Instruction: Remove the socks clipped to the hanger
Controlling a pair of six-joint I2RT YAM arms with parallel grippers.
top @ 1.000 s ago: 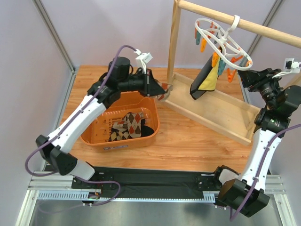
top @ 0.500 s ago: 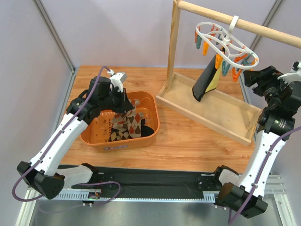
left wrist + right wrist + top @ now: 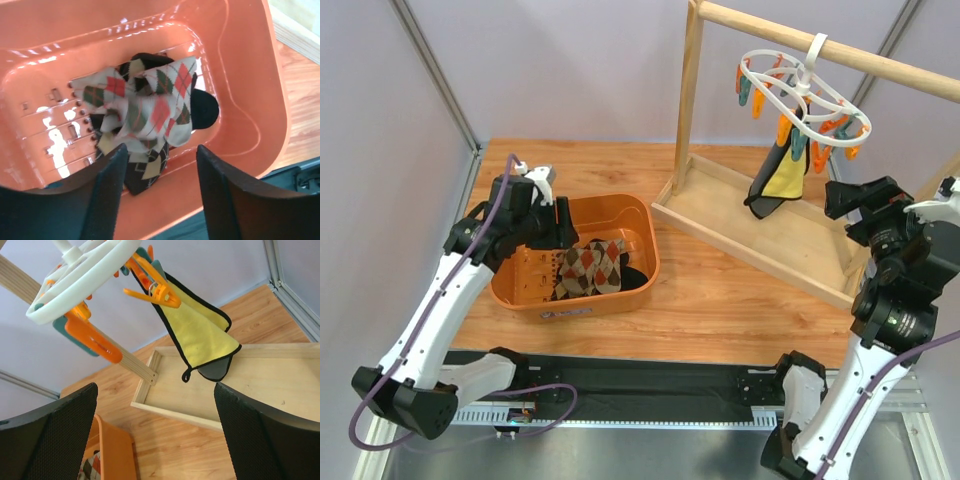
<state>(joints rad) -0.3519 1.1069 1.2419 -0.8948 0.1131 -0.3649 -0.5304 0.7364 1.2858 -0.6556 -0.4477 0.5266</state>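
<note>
Right gripper (image 3: 155, 412) gaped empty below the white plastic ring hanger (image 3: 85, 277); the black-and-yellow fabric sock (image 3: 197, 335) hung clipped ahead of it. Tugging sideways could swing the hanger off its wooden rail (image 3: 880, 62). Left gripper (image 3: 161, 160), likewise agape, hovered above brown argyle socks (image 3: 150, 105).

Open air is left between the right gripper (image 3: 156, 400) and the black-and-yellow sock (image 3: 200, 332); above it, the way is crowded by the hanger (image 3: 85, 270) and its clips (image 3: 92, 337).

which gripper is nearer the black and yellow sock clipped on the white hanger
Right. The right gripper sits open just beside the black-and-yellow sock, not touching. The left gripper is far off, above the orange plastic basket.
</note>
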